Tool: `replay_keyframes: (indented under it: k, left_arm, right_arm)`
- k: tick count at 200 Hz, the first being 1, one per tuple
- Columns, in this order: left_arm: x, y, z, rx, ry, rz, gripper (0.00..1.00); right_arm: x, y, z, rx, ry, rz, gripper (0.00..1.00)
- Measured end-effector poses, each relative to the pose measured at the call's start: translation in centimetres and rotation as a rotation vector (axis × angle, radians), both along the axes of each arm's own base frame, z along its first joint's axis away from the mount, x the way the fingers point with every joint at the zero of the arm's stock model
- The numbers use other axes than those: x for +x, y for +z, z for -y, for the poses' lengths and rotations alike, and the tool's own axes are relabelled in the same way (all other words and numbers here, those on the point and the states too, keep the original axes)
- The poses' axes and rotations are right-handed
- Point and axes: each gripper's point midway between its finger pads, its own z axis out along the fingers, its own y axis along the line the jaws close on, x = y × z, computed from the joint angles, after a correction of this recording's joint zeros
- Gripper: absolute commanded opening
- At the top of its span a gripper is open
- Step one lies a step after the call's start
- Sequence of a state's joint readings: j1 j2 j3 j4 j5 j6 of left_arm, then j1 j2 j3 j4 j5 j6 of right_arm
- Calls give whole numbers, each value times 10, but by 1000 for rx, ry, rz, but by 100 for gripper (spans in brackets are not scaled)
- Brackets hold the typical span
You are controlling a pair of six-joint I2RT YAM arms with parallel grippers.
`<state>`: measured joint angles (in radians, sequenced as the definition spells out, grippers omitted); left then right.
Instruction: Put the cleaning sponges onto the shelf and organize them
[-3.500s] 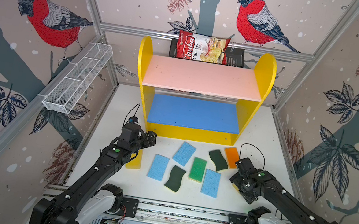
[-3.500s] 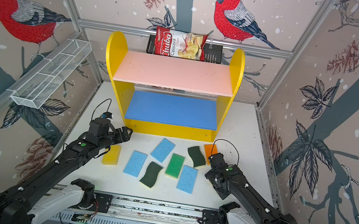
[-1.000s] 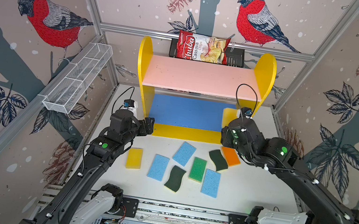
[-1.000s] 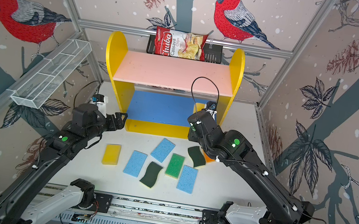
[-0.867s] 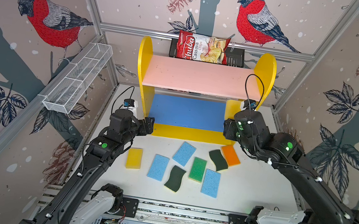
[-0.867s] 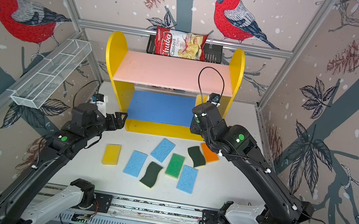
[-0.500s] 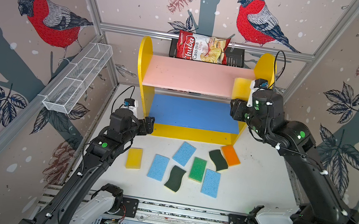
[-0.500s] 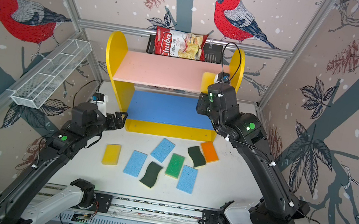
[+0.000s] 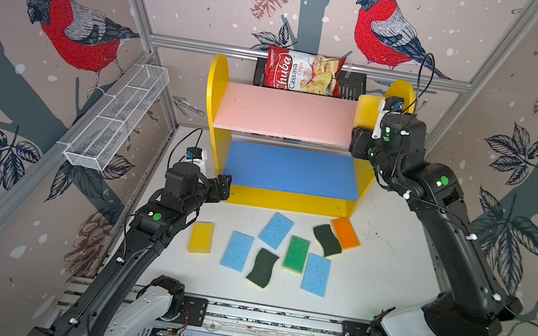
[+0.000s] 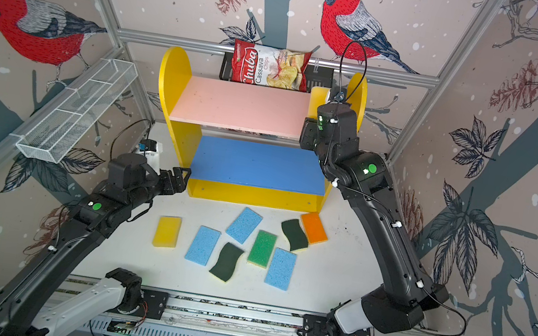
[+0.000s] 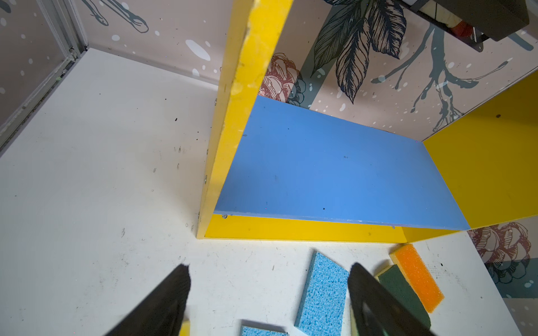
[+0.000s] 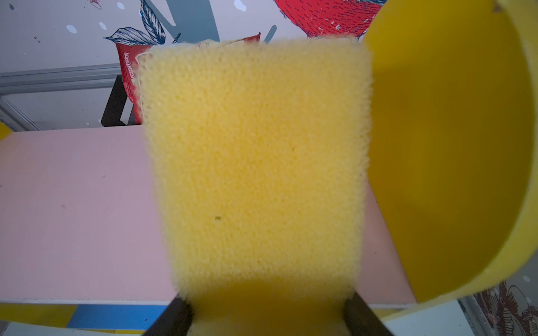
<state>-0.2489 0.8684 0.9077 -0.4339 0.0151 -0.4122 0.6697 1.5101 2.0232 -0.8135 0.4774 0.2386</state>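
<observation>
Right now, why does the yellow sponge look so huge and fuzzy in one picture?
Right wrist view: the yellow sponge sits close to the lens, so it fills the picture and its edges go soft; the dark right fingers gripping it blur too. Left wrist view: the left fingers are smeared, the blue board is sharp. In both top views everything looks crisp.

We see a yellow wooden shelf [image 9: 215, 93] with pink and blue boards, a pale yellow porous foam sponge [image 12: 256, 163], and walls [image 9: 214, 0] patterned with red-breasted birds.
</observation>
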Motion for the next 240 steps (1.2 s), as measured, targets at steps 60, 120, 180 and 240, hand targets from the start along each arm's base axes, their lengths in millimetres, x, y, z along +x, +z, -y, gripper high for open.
replay_keyframes:
  k: [60,120,180,240]
  left_arm:
    - [4,-7,1,4,0,-23,85]
    - [6,-23,3,0,-4,-63,85]
    - [7,-30,4,-11,3,-72,85]
    - [9,-41,6,-17,1,-99,85]
  right_arm:
    - [18,-16,10,-54,-38,-25,63]
    - [32,-23,20,-63,-62,-21,64]
    - [47,-31,9,-54,-44,-24,66]
    - [52,-36,9,-64,-54,-30,75]
